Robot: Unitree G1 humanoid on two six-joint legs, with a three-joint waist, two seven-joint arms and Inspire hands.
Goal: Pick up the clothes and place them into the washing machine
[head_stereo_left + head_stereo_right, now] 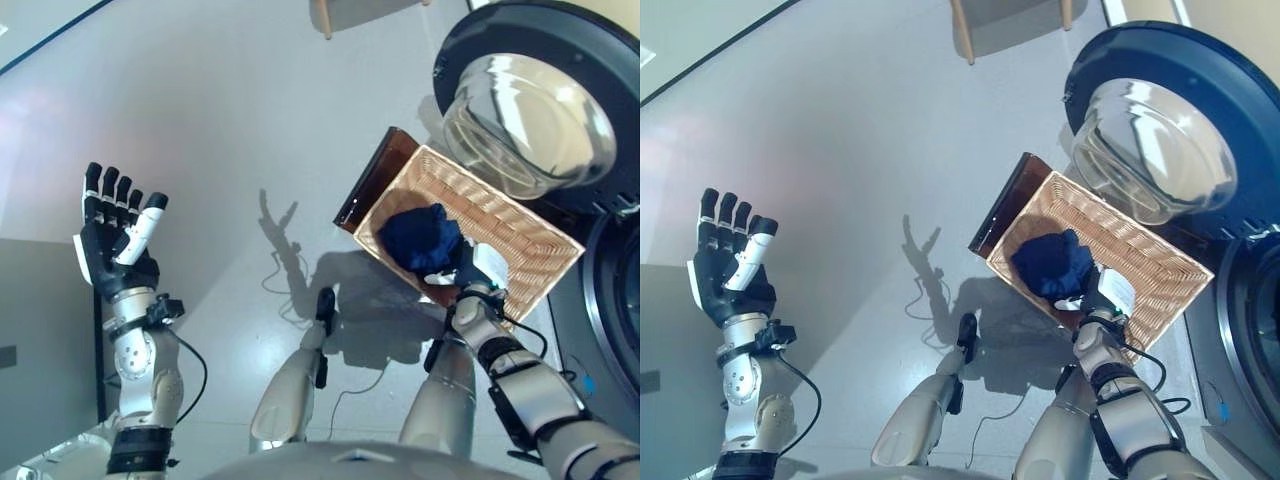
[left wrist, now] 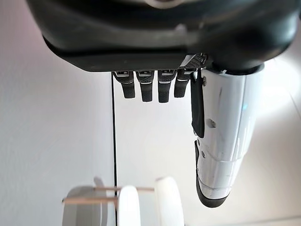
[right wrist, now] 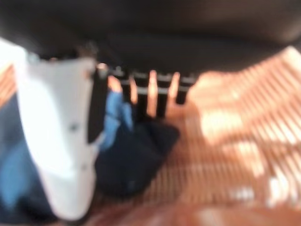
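A dark blue garment (image 1: 420,238) lies bunched in the near-left part of a wicker basket (image 1: 520,215) on a dark brown table. My right hand (image 1: 480,268) is down in the basket right beside the cloth. In the right wrist view its fingers (image 3: 153,96) reach straight to the garment (image 3: 131,160) and the white-covered thumb (image 3: 56,141) stands alongside it, not closed round it. The washing machine's round glass door (image 1: 530,110) hangs open behind the basket, with the drum opening (image 1: 620,300) at the far right. My left hand (image 1: 115,245) is raised at the left, open and holding nothing.
The dark brown table top sticks out from under the basket's left end. Wooden chair legs (image 1: 325,15) stand at the top of the view. A grey cabinet (image 1: 40,340) sits at the left edge beside my left arm.
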